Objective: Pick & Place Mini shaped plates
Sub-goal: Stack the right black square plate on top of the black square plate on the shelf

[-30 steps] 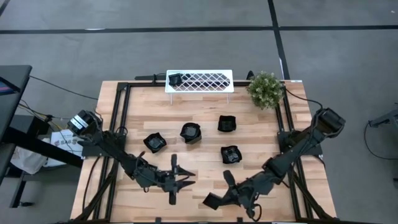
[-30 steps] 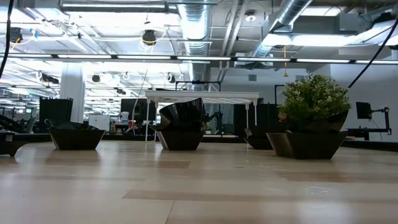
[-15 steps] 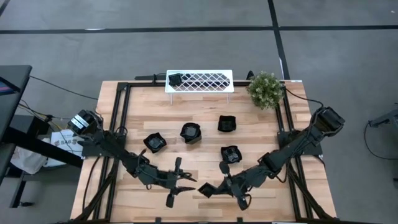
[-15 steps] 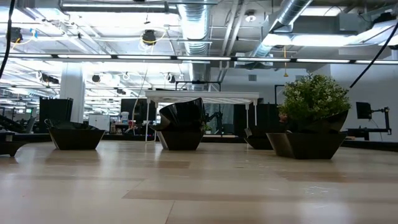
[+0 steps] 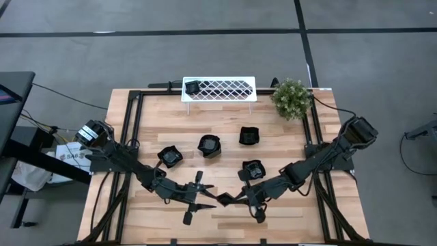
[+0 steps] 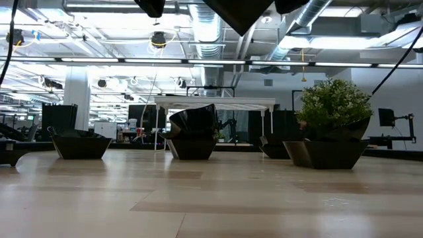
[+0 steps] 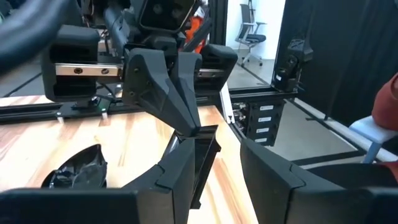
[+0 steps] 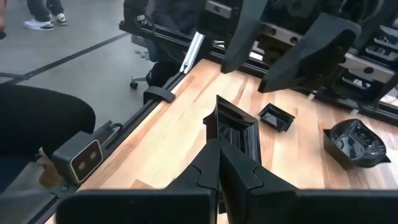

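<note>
My right gripper [image 5: 231, 200] is shut on a black square mini plate [image 8: 235, 127], held up over the table's near middle. My left gripper [image 5: 210, 197] faces it, open; the left wrist view shows the plate [image 7: 202, 155] just beyond its fingertips. Several other mini plates rest on the wood by their bases: [image 5: 169, 156], [image 5: 209, 145], [image 5: 249, 136], [image 5: 253, 169]. Another plate [image 5: 192, 87] sits on the white rack [image 5: 225, 89]. My right gripper pinches one edge of the plate [image 8: 219, 138] between its two fingers. The fingers come about level from the table's right side. The plate stands on edge beyond the fingertips, clear of the table. My left gripper: I cannot tell whether its fingers touch the plate.
A potted plant [image 5: 291, 98] stands at the far right corner. Black frame rails [image 5: 134, 130] run along the table's sides. Bare wood [image 5: 225, 229] lies along the near edge below both grippers.
My right gripper has carried the plate toward the table's far edge and a little toward the left, rolling as it went, up to my left gripper. My left gripper has rolled about its own line and stayed open. The plate now stands just beyond the left fingertips.
</note>
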`<move>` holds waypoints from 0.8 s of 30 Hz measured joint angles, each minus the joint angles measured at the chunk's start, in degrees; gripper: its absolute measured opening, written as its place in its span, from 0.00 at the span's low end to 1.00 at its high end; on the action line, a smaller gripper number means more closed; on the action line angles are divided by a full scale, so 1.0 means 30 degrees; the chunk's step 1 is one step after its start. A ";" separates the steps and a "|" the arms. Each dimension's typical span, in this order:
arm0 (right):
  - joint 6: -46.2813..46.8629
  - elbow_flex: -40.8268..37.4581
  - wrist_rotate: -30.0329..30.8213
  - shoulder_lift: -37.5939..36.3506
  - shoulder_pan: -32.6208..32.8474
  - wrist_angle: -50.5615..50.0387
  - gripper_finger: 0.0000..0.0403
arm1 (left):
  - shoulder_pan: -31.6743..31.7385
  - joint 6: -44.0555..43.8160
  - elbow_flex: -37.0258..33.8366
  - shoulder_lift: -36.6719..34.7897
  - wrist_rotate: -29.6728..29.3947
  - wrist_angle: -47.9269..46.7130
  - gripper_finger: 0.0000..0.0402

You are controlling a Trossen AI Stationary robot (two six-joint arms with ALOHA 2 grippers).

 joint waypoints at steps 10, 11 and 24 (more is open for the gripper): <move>0.0723 0.0000 -0.0034 0.0000 -0.0316 0.0147 0.00 | 0.0154 -0.1044 0.0000 0.0000 -0.0959 -0.0327 0.33; 0.0727 0.0000 -0.0034 0.0000 -0.0308 0.0143 0.00 | 0.0206 -0.1112 0.0000 0.0000 -0.0980 -0.0353 0.33; 0.0418 0.0007 -0.0035 0.0000 -0.0353 0.0318 0.00 | 0.0554 -0.2029 0.0000 -0.0007 -0.0977 -0.1346 0.33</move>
